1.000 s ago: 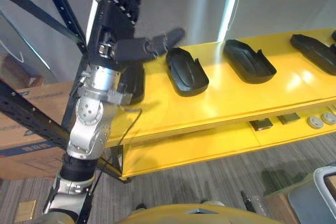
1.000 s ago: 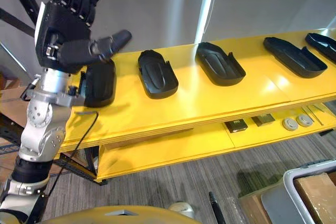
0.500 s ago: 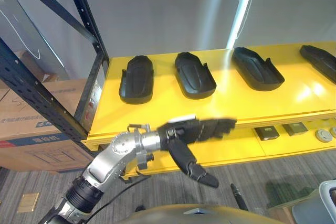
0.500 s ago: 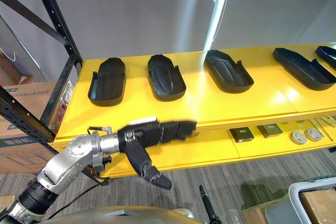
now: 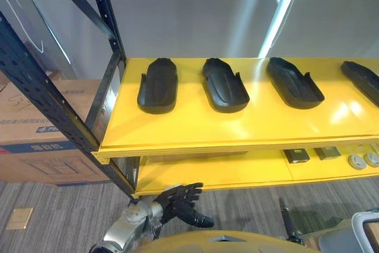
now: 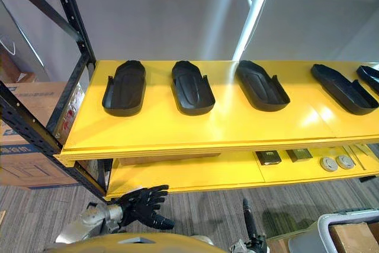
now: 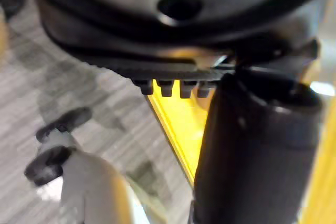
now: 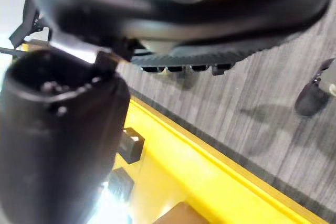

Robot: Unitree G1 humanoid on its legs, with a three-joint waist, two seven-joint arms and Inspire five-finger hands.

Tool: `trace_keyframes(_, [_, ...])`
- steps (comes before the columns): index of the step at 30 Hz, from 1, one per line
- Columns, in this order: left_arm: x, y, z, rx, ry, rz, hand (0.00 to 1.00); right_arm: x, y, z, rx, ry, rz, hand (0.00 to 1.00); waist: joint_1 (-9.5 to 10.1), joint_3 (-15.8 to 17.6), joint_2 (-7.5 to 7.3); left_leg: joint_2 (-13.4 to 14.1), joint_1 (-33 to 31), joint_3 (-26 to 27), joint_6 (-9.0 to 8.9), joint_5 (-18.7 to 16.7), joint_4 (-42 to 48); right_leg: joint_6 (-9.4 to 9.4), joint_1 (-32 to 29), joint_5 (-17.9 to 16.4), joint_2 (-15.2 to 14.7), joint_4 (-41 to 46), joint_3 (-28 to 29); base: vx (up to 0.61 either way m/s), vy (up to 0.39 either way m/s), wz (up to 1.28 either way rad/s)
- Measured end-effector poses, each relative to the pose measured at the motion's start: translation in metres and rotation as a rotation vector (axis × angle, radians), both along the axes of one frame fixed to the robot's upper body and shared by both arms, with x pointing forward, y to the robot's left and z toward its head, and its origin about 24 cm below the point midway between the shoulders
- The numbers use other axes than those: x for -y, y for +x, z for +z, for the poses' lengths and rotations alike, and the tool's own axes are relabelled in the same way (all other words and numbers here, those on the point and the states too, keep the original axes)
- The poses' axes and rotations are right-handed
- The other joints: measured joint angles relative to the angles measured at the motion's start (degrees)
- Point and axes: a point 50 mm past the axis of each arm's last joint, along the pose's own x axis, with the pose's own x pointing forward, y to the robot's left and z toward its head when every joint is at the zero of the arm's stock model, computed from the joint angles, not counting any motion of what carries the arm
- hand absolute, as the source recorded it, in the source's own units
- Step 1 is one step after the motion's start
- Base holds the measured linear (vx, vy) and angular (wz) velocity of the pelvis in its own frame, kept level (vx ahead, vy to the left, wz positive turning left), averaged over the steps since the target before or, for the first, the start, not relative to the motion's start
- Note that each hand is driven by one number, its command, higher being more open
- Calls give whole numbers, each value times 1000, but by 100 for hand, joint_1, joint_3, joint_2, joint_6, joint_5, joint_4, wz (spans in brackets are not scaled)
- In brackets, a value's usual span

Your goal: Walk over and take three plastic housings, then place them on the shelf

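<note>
Dropping away from above the shelf [image 5: 195, 127] to hang low near the floor, left hand [image 5: 177, 202] slack-fingered and empty, plastic housings [image 5: 224, 85] lying in a row on the shelf, so placing looks done.

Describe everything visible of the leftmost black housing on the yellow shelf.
The leftmost housing is a long, matte black shell that looks like moulded plastic. It lies flat with its hollow side up, a raised rim running round it, its far end rounded and its near end wider. It rests on the yellow shelf near the left end, close to the dark upright post, lengthwise from front to back. It is apart from the next housing; only the shelf touches it.
</note>
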Motion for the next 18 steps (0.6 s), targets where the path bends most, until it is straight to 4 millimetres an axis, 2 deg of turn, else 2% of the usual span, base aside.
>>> trace_keyframes(2, [-14, -6, -12, 10, 103, 141, 100, 1, 4, 3, 3, -32, -38, 100, 68, 14, -27, -26, -7, -47, -10, -18, 0, 25, 21, -31, -24, 4, -55, 55, 18, 14])
trace_keyframes(3, [-26, -11, -17, 49, 194, 269, 100, 1, 10, 8, 23, -62, -70, 100, 93, 37, -54, -26, -11, -57, -5, -23, 1, 26, 32, -31, -34, 7, -70, 68, -11, 6])
trace_keyframes(4, [-38, -14, -18, 101, 283, 381, 100, 5, 18, 14, 53, -98, -97, 100, 115, 63, -77, -39, -13, -62, 21, -21, 1, 27, 59, -20, -45, 15, -82, 69, -10, 6])
trace_keyframes(6, [-50, -16, -15, 185, 382, 474, 100, 14, 28, 26, 121, -154, -152, 100, 177, 88, -98, -57, -7, -67, 23, -30, 1, 60, 74, -11, -66, 17, -99, 48, 6, 3])
trace_keyframes(8, [-66, -22, -11, 284, 527, 576, 100, 31, 47, 56, 255, -287, -237, 100, 227, 110, -90, -38, 48, -42, 8, -59, 1, 141, 118, 34, -83, 34, -231, 9, 2, -3])
trace_keyframes(10, [-75, -29, -11, 308, 610, 648, 100, 38, 58, 77, 339, -376, -268, 100, 242, 112, -80, 5, 109, -8, -21, -102, 0, 142, 122, 36, -55, 113, -241, 3, -6, -8])
trace_keyframes(12, [-84, -41, -11, 295, 686, 793, 100, 47, 72, 111, 473, -506, -307, 100, 253, 105, -78, 116, 137, 29, -35, -185, 0, 158, 36, 61, 45, 250, -358, -18, -28, -10])
trace_keyframes(13, [-84, -44, -12, 285, 700, 832, 100, 49, 73, 120, 504, -536, -322, 100, 253, 107, -79, 143, 137, 39, -38, -185, 1, 155, 15, 75, 71, 275, -410, -19, -39, -10])
trace_keyframes(14, [-86, -52, -13, 256, 724, 902, 100, 54, 75, 139, 557, -605, -356, 100, 247, 109, -69, 192, 140, 48, -42, -186, 1, 142, -1, 113, 108, 301, -493, -8, -35, -2])
trace_keyframes(18, [-81, -70, -21, 124, 709, 1138, 100, 67, 63, 191, 657, -850, -477, 100, 250, 119, -39, 292, 137, 91, -48, -188, 2, 109, -29, 181, 200, 299, -622, -5, -22, -3])
